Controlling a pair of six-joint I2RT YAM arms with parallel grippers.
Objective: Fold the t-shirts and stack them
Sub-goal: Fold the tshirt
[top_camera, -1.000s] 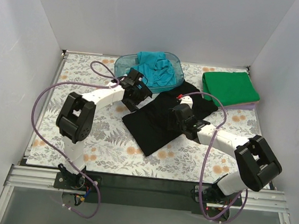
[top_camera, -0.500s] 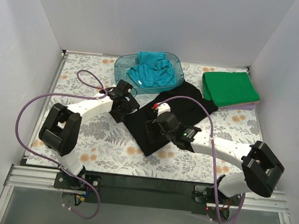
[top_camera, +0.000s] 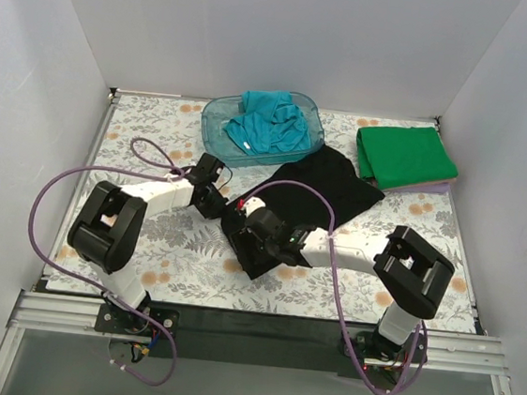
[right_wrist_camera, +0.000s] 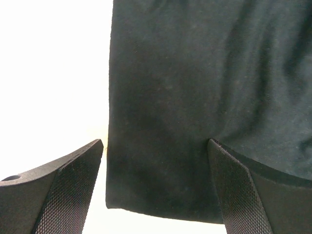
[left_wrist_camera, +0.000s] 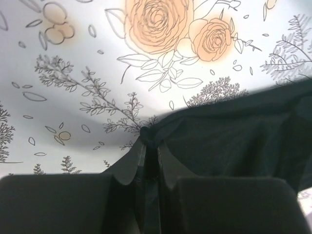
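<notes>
Right claw: your right claw hangs low over the near corner of the black shirt, fingers spread wide and holding nothing.
Left claw: your left claw is pinched tight on the shirt's left edge, with cloth bunched between the fingers.
Black shirt: it lies mid-table on a diagonal. It seems partly folded, though from above I cannot tell how many folds are in it.
Green shirt: the green shirt sits at the far right corner and looks folded flat, so count that one done.
Teal shirt: the teal shirt is crumpled in the tub at the far edge, not yet folded.
Left to do: finish the black fold, fold the teal, then stack all three.
</notes>
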